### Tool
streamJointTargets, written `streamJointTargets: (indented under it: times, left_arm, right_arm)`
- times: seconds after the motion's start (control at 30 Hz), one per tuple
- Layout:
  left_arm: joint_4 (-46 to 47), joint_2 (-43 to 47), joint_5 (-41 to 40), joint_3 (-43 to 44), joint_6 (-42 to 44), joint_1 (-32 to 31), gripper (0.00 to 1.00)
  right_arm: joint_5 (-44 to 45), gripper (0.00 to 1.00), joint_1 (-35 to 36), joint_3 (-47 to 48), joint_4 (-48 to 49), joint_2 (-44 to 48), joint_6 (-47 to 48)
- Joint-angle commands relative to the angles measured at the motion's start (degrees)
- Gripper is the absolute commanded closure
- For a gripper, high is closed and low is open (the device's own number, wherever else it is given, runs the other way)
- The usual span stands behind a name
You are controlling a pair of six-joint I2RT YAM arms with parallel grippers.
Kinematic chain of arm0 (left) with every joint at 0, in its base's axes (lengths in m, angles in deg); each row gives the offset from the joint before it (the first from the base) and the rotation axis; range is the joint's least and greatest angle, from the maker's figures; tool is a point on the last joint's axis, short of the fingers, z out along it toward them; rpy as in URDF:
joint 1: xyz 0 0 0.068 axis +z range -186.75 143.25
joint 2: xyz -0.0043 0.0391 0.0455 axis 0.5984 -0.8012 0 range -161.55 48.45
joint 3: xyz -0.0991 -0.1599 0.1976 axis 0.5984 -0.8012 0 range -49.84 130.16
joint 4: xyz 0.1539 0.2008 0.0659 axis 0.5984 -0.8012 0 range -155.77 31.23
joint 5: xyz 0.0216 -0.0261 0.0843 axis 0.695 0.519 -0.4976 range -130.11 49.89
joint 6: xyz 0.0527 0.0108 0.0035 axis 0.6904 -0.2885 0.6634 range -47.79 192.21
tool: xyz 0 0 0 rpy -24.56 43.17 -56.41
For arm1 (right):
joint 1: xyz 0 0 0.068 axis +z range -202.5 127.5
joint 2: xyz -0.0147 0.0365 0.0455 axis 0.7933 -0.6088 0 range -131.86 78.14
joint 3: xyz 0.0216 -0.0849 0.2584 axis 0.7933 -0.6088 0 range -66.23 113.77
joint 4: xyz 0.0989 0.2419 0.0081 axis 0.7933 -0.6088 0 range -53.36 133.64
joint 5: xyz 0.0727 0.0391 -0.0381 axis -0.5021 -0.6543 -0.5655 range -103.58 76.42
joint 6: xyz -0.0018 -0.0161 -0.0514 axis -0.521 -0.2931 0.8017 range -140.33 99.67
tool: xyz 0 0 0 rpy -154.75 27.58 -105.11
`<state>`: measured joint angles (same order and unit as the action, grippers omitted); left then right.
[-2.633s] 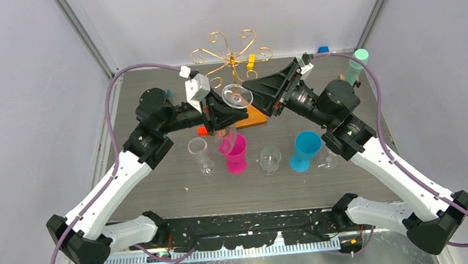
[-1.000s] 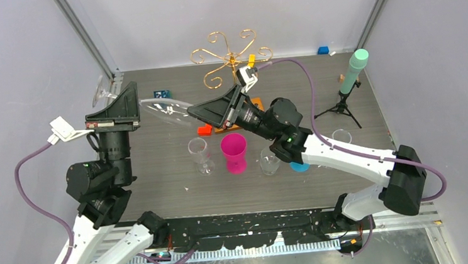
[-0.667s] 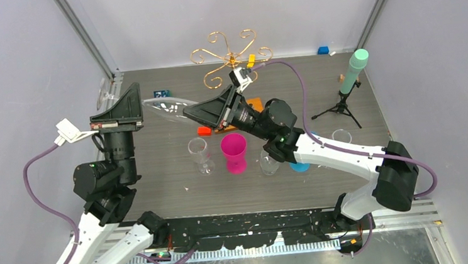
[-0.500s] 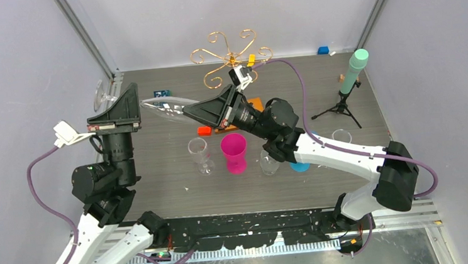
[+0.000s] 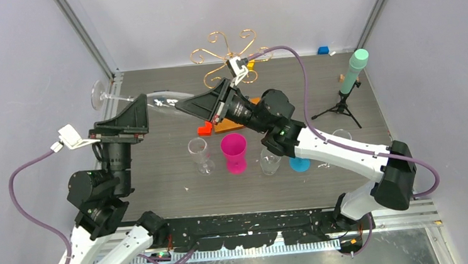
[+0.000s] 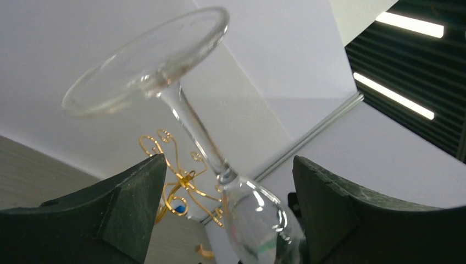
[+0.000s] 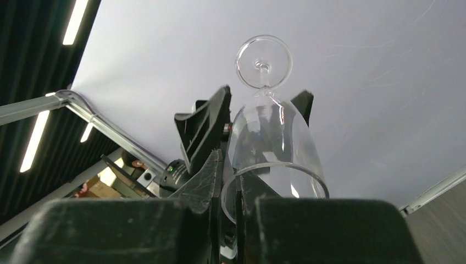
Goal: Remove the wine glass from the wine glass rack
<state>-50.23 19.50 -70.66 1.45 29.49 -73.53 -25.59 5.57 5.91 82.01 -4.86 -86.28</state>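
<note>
Pinching the rim of the wine glass (image 7: 269,137) between closely pressed fingers, the right gripper (image 7: 229,168) grasps the mouth of the bowl, with the glass wall caught in the narrow gap. The left gripper (image 6: 228,165) is released. Its jaws are spread wide, one on each side of the stem where it meets the bowl, and neither touches the glass.

From overhead, the wine glass (image 5: 161,102) lies almost on its side in mid-air above the far left part of the table (image 5: 159,176). Its foot points toward the left wall and its mouth toward the right gripper (image 5: 182,106). The left gripper (image 5: 140,105) sits at the stem end of the bowl.

The glass hangs apart from the wine glass rack (image 5: 232,58), whose gold scrolls stand at the back of the table just behind the right wrist. The rack's orange-brown base is mostly hidden by that arm.

Nearer the arms stand a pink cup (image 5: 234,151) and a clear glass (image 5: 200,152) just beside it. A mint-green cylinder (image 5: 355,67) on a small black tripod stands at the far right.
</note>
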Motion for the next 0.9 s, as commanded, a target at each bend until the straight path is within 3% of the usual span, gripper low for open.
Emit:
streamJointTargets:
  times: [0.0, 0.27, 0.5, 0.7, 0.87]
  left_arm:
    - [-10.61, 4.94, 1.68, 1.17, 5.56, -0.02, 0.07]
    - [-22.74, 16.18, 4.44, -2.19, 14.98, 0.01, 0.01]
    - [-24.43, 21.84, 11.87, 0.46, 26.52, -0.03, 0.05]
    - [-27.0, 23.29, 0.62, 3.76, 29.49, 0.0, 0.06]
    - [-30.22, 22.91, -7.16, 6.5, 30.89, -0.01, 0.07]
  right_arm:
    - [2.25, 1.0, 0.38, 6.57, -2.03, -1.28, 8.5]
    - [8.56, 1.0, 0.85, 13.43, -21.79, -4.02, 23.53]
    - [10.86, 1.0, 4.32, 27.81, -51.46, -10.65, 38.59]
    - [18.19, 1.0, 10.18, 47.78, -77.83, -23.41, 49.65]
    - [21.84, 1.0, 12.93, 66.87, -95.8, -36.69, 52.22]
